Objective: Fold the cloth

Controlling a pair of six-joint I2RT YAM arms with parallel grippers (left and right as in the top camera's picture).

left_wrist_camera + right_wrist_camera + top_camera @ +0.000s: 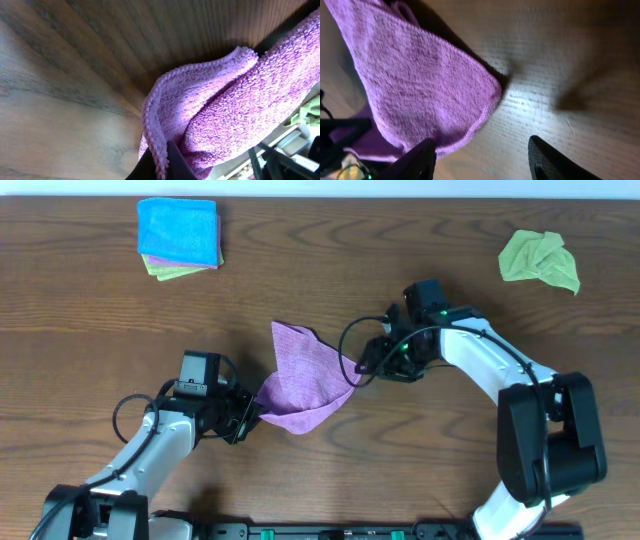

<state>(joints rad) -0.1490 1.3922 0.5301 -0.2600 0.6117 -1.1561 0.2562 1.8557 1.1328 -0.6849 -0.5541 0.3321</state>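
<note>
A purple cloth (303, 378) lies bunched and partly folded on the wooden table's middle. My left gripper (250, 416) is shut on its left edge; the left wrist view shows the hemmed edge (165, 125) pinched between the dark fingers (162, 167). My right gripper (368, 366) is open at the cloth's right corner. In the right wrist view the cloth (415, 85) lies beside the left finger, and the space between the fingers (482, 157) is partly filled by the cloth's corner.
A stack of folded cloths, blue on top (179, 232), sits at the back left. A crumpled green cloth (540, 260) lies at the back right. The table's front edge runs just below the arm bases.
</note>
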